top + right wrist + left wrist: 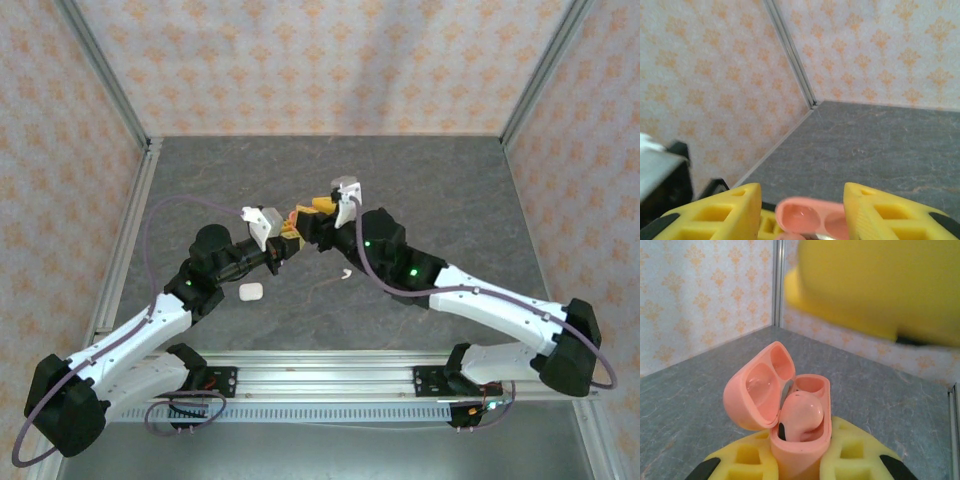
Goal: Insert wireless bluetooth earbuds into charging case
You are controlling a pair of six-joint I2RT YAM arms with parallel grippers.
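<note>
Left wrist view: my left gripper point(801, 464) clamps the pink case point(826, 415), lid point(757, 390) open, a pink earbud point(801, 412) resting in its well. My right gripper point(802, 212) hangs over it with fingers apart; I'd lift it straight off, clear of the lid.

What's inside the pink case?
One pink earbud sits in the open pink charging case. The socket beside it looks empty. The left hand hides the case's bottom between its yellow fingers.
</note>
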